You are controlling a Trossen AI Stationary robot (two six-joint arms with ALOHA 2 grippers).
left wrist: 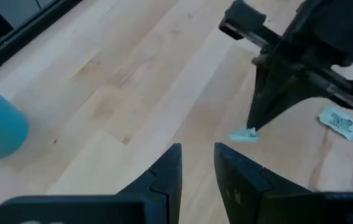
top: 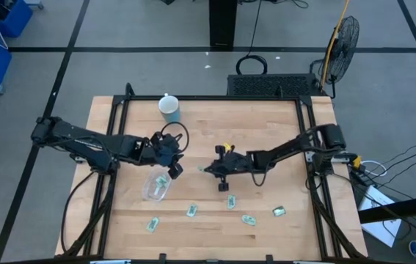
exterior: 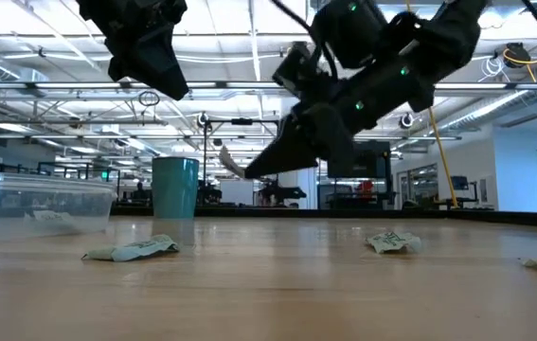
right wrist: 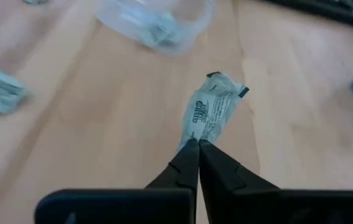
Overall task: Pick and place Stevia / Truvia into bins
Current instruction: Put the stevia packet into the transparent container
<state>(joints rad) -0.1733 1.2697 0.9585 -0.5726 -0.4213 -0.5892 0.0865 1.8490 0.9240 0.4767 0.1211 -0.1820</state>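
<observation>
My right gripper (right wrist: 198,144) is shut on a pale green and white sweetener packet (right wrist: 215,106), held above the table middle, a little right of the clear tub (top: 156,185). It also shows in the high view (top: 206,170) and the low view (exterior: 249,172). The tub stands on the table and holds a few packets (right wrist: 157,28). My left gripper (left wrist: 196,163) is open and empty, hovering over the tub's far right end (top: 172,168). Several more packets lie flat on the near half of the table (top: 191,211), (top: 231,202), (top: 279,211). My right gripper pinches the packet by one short end (right wrist: 192,138) between its two fingertips. The fingers slant down from the table's right side. The packet sticks out ahead of the fingertips, crumpled, lifted clear of the table (left wrist: 244,134).
A blue-green cup stands at the far edge of the table. Loose packets lie at the near left (top: 152,224) and near right (top: 249,219). The table's black frame rails (top: 112,132) run along both sides.
</observation>
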